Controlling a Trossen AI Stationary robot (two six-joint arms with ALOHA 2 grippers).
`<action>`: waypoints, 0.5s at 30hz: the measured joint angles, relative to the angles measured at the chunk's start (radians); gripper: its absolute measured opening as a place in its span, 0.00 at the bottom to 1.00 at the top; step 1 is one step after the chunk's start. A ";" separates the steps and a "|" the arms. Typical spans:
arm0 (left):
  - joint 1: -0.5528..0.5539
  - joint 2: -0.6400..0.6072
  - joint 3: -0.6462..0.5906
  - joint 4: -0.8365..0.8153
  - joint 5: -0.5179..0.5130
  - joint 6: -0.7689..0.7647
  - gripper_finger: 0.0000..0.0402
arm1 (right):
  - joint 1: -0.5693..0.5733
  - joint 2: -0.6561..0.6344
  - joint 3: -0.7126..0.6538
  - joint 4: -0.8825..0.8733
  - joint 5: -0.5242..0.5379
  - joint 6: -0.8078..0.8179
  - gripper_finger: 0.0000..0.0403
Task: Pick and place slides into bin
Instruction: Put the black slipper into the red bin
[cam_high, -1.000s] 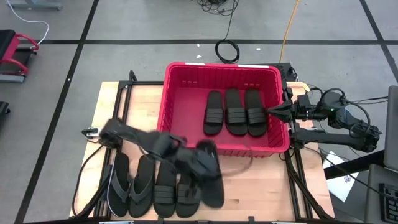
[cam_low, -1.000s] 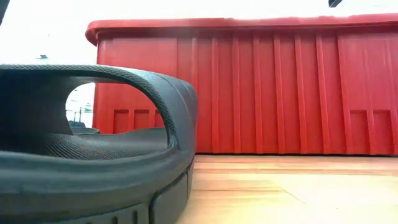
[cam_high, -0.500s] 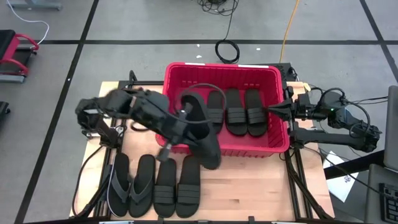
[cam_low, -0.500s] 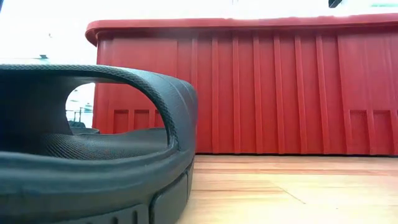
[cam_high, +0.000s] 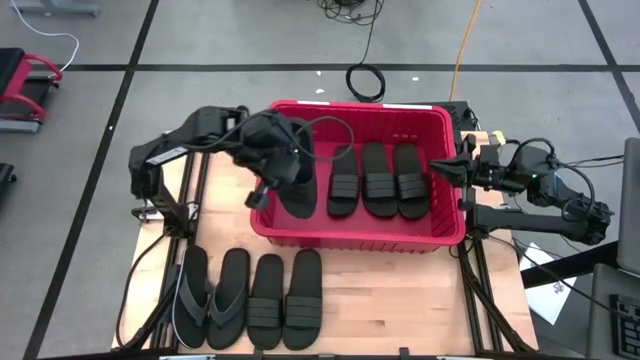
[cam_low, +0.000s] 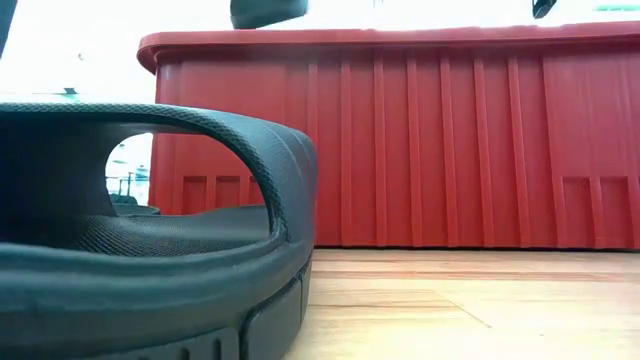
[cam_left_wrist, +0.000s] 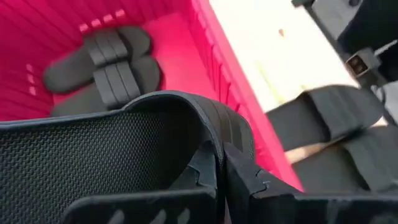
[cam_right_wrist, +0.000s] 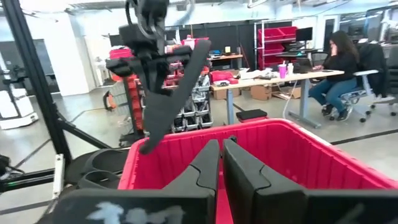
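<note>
Red bin (cam_high: 440, 232) holds three banded slides (cam_high: 378, 180) lying flat side by side in its right half, soles down, touching or nearly so. Left half of the bin floor is bare.

Left gripper (cam_high: 272, 160) is over the bin's left half, fingers clamped on a fourth banded slide (cam_high: 297, 178) by its band. That slide hangs tilted, its lower end still above the bin's rim. Right wrist view shows it held up above the rim (cam_right_wrist: 186, 152), slanted. Left wrist view: fingers (cam_left_wrist: 245, 177) pinched together on the ribbed band, bin interior and two of the three slides (cam_left_wrist: 102, 68) beyond.

Right gripper (cam_high: 447, 168) sits at the bin's right rim, pointing inward, fingers closed together, holding nothing.

On the table (cam_high: 420, 300) in front of the bin, four in a row: two thong flip-flops (cam_high: 210, 295) at left, two banded slides (cam_high: 287, 300) to their right. Low view is mostly filled by one of these (cam_low: 150, 240) with the bin wall (cam_low: 450, 150) behind.

A person (cam_right_wrist: 339, 71) sits at a desk in the room behind.
</note>
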 joint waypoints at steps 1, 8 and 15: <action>0.016 -0.002 -0.035 0.019 0.003 0.015 0.00 | 0.000 0.000 0.000 0.000 0.005 -0.007 0.03; 0.137 0.000 -0.313 0.134 0.114 0.053 0.00 | 0.000 0.000 0.000 0.000 0.025 -0.022 0.03; 0.219 -0.001 -0.496 0.305 0.195 0.096 0.00 | 0.000 0.000 0.000 -0.010 0.025 -0.034 0.03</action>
